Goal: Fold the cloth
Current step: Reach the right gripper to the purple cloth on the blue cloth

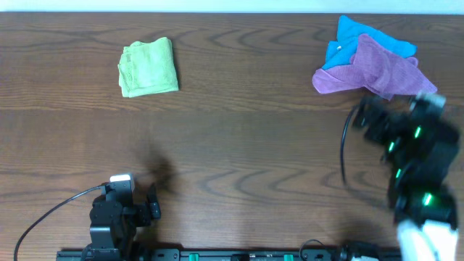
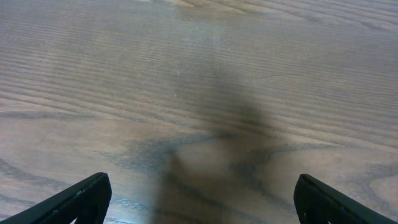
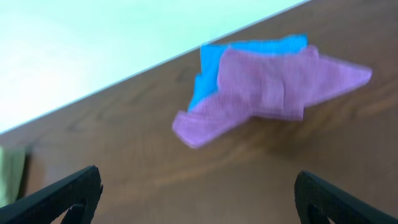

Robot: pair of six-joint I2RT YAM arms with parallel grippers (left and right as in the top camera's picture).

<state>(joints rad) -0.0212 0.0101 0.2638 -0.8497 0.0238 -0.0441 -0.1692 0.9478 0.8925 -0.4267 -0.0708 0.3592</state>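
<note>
A crumpled purple cloth (image 1: 373, 69) lies on top of a blue cloth (image 1: 362, 35) at the back right of the table. A folded green cloth (image 1: 148, 67) lies at the back left. My right gripper (image 1: 367, 117) hovers just in front of the purple cloth, open and empty. In the right wrist view the purple cloth (image 3: 267, 93) and the blue cloth (image 3: 249, 48) lie ahead of the open fingers (image 3: 199, 199). My left gripper (image 1: 154, 206) rests near the front left, open and empty over bare wood (image 2: 202, 199).
The wooden table (image 1: 246, 152) stretches between the cloths. A sliver of the green cloth (image 3: 11, 171) shows at the left edge of the right wrist view. The table's far edge runs just behind the blue cloth. Cables trail beside both grippers.
</note>
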